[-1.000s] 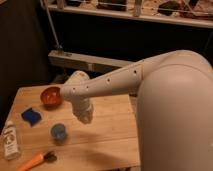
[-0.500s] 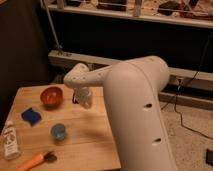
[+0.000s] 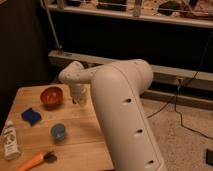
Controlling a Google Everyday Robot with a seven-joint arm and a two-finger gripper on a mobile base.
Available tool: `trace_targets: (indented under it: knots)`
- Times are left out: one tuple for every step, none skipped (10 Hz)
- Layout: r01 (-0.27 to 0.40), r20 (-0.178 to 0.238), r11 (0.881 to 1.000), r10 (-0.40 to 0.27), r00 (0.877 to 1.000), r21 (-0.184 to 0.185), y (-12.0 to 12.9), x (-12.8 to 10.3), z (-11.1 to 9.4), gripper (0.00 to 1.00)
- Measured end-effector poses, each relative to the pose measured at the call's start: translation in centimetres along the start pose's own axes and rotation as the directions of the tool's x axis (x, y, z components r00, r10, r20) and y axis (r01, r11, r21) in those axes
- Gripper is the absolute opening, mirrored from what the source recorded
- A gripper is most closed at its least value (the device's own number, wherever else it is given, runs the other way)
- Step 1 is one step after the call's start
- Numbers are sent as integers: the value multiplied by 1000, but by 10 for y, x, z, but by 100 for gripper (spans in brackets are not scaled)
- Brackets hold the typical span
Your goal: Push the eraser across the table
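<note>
Reaching over the table [image 3: 85, 135] from 3 o'clock, the arm [image 3: 120, 105] sets the gripper [image 3: 78, 95] low just beside the bowl [image 3: 51, 95], at its 3 o'clock, presumably for a push; the eraser is not visible, and the bowl's contents cannot be made out.
</note>
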Motion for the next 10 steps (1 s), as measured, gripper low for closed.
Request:
trace_targets:
  knots:
    - [8, 0, 1000, -8, 1000, -2, 3, -4, 0, 0]
    - [16, -3, 1000, -17, 1000, -5, 7, -9, 2, 0]
    - [21, -6, 1000, -21, 1000, -8, 10, -12, 4, 0]
    - [26, -8, 1000, -26, 1000, -10, 14, -14, 4, 0]
    - [31, -10, 999, -31, 999, -17, 19, -16, 6, 0]
    - [32, -11, 999, -33, 999, -22, 22, -17, 6, 0]
    - [35, -13, 999, -35, 999, -30, 27, -17, 7, 0]
    - [38, -16, 999, -39, 999, -37, 30, -16, 8, 0]
    - [42, -20, 998, -42, 999, -42, 33, -14, 10, 0]
    - [45, -24, 998, -47, 999, -47, 36, -13, 12, 0]
